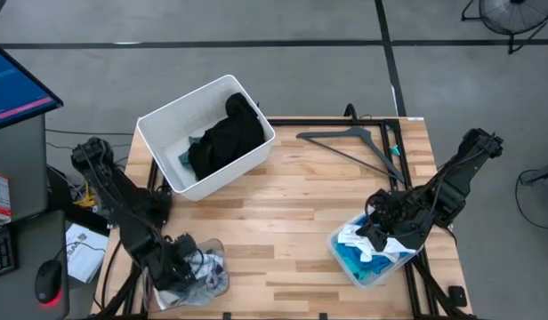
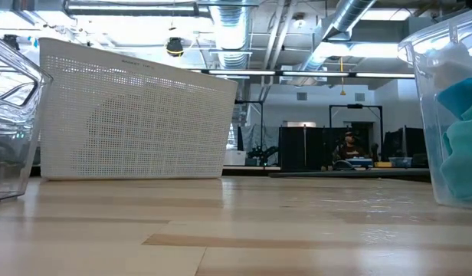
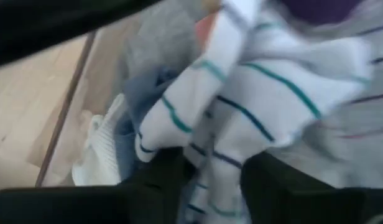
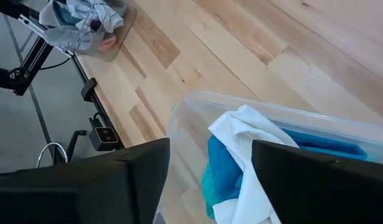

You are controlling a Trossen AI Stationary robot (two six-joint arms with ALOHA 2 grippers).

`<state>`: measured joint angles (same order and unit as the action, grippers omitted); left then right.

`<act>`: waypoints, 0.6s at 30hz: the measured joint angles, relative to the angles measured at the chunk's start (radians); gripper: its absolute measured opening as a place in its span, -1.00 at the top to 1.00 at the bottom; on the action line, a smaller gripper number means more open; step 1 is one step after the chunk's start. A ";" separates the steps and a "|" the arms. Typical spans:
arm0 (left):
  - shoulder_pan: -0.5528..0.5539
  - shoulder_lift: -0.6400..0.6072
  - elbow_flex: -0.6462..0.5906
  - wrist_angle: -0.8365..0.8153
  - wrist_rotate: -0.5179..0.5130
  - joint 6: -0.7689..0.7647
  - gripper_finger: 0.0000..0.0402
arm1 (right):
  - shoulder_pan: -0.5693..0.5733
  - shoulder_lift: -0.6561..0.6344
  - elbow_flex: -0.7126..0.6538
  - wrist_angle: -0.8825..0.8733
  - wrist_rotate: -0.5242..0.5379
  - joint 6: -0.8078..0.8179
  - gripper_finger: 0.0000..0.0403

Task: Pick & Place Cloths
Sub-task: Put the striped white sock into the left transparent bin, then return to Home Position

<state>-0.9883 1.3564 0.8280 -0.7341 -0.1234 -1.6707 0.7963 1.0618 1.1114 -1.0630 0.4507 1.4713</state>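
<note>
Cloths sorted between three containers on a wooden worktop (image 1: 301, 222), with both arms reaching into the two clear ones at the near edge. The left tool (image 1: 181, 267) sits low inside the left clear tub (image 1: 216, 247), its fingers (image 3: 160, 180) parted around a fold of the striped cloth (image 3: 272, 93), which lies between them; whether they have real purchase on it cannot be told. This posture suits drawing one piece out of a tangled heap. The right tool (image 1: 378, 233) hovers over the right clear tub (image 4: 179, 118), fingers (image 4: 303, 174) released and holding nothing, with a white cloth (image 4: 247, 134) just beneath them; it appears poised for a pick rather than carrying.

The striped cloth is white with thin teal and dark blue lines, soft and heavily creased. Beside it in the same tub lie a grey cloth (image 3: 160, 43) showing a touch of orange, a pale blue piece and a ribbed white one. The right tub holds turquoise cloths (image 1: 356, 258) with the white cloth draped across them. A black cloth (image 1: 225, 138) fills much of the white bin (image 1: 158, 133) at the far left of the worktop, with a dark teal piece beside it, so the bin is judged to be the collecting point. A black hanger (image 1: 354, 147) lies flat at the far right, apart from all containers.
</note>
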 joint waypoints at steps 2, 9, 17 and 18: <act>0.013 -0.058 0.000 0.002 0.000 -0.002 0.22 | 0.000 0.000 0.000 0.000 0.000 -0.008 -0.15; 0.053 -0.277 0.000 0.068 0.076 -0.067 -0.14 | 0.000 -0.001 0.000 0.008 0.002 -0.034 -0.24; 0.054 -0.596 0.000 0.239 -0.280 0.075 -0.12 | -0.048 -0.042 0.000 0.331 0.098 -0.443 -0.24; 0.054 -0.636 0.000 0.264 -0.330 0.090 -0.11 | -0.060 -0.056 0.000 0.381 0.097 -0.493 -0.24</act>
<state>-0.9344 0.7202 0.8280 -0.4703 -0.4529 -1.5806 0.7365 1.0059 1.1114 -0.6822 0.5479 0.9787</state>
